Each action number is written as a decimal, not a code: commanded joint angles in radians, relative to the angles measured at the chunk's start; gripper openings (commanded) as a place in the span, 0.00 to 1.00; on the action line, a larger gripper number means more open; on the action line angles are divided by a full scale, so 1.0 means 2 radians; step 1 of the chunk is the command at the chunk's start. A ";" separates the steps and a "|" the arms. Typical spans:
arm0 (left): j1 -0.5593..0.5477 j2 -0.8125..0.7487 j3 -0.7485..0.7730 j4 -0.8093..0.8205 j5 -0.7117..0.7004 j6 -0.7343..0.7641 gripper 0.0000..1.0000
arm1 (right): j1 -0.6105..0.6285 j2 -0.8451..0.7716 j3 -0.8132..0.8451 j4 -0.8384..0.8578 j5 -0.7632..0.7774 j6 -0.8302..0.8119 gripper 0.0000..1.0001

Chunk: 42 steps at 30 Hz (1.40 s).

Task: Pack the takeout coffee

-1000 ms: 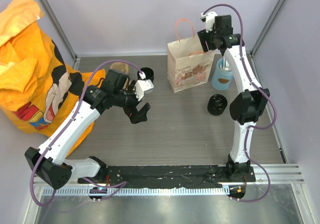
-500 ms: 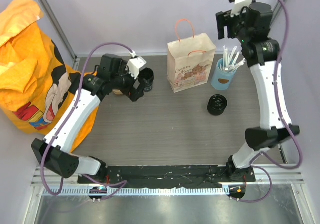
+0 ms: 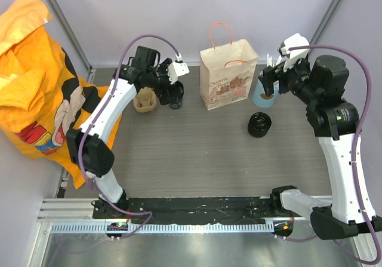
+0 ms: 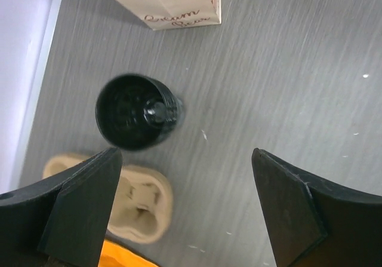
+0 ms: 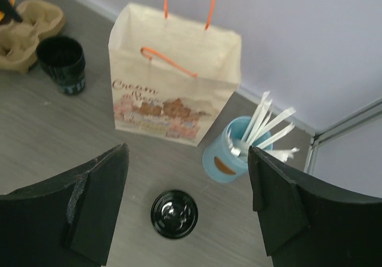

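Note:
The takeout coffee cup (image 3: 175, 97) is black and stands upright without a lid near the back, left of the paper bag (image 3: 228, 76). In the left wrist view the cup (image 4: 134, 111) is seen from above with its mouth open. Its black round lid (image 3: 259, 125) lies apart on the table, right of the bag, and shows in the right wrist view (image 5: 173, 214). My left gripper (image 3: 169, 88) is open and empty, hovering just beside the cup, as the left wrist view (image 4: 188, 210) shows. My right gripper (image 3: 268, 86) is open and empty, held high above the blue straw cup, as the right wrist view (image 5: 188, 204) shows.
A brown pulp cup carrier (image 3: 145, 101) sits left of the cup. A light-blue cup of white straws (image 5: 236, 153) stands right of the bag (image 5: 173, 76). An orange cloth bag (image 3: 36, 88) fills the left side. Walls close the back and sides.
My left arm swung from mid-table to the back and now hovers by the black cup. My right gripper rose and moved slightly right and forward, over the blue cup.

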 commanded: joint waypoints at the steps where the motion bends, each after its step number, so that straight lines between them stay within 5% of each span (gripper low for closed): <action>1: 0.022 0.052 0.061 -0.043 0.045 0.110 0.94 | 0.001 -0.028 -0.046 -0.020 -0.033 -0.013 0.84; 8: 0.055 0.117 0.101 -0.047 0.092 0.159 0.89 | -0.002 -0.061 -0.091 -0.021 -0.050 -0.007 0.84; 23: 0.058 0.137 0.045 -0.003 0.099 0.226 0.68 | -0.007 -0.058 -0.103 -0.022 -0.069 -0.004 0.85; 33: 0.065 0.162 0.097 -0.027 0.133 0.140 0.58 | -0.010 -0.058 -0.113 -0.016 -0.073 0.001 0.85; 42: 0.084 0.183 0.152 0.075 0.071 -0.123 0.57 | -0.012 -0.057 -0.112 -0.013 -0.081 0.007 0.84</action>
